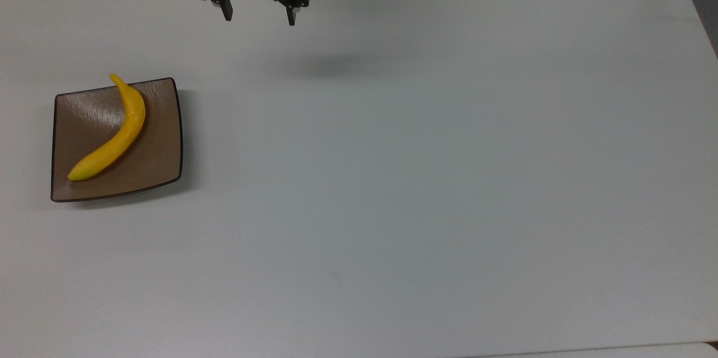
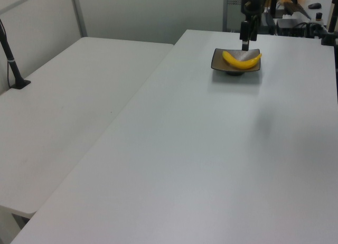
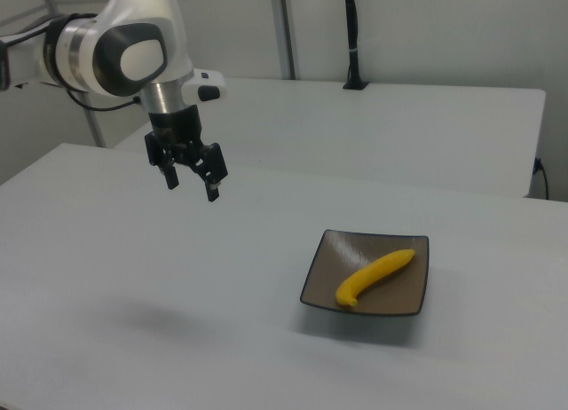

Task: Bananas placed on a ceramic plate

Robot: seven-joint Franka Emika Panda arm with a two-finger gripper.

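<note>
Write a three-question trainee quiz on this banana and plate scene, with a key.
1. True or false: the banana lies on the ceramic plate.
2. The pincer is: A) shut on the banana B) open and holding nothing C) resting on the plate.
3. In the top view, does the pincer hang over the plate or away from it?

Key:
1. True.
2. B.
3. Away from it, toward the top view's upper right of the plate, above the bare white table.
</note>
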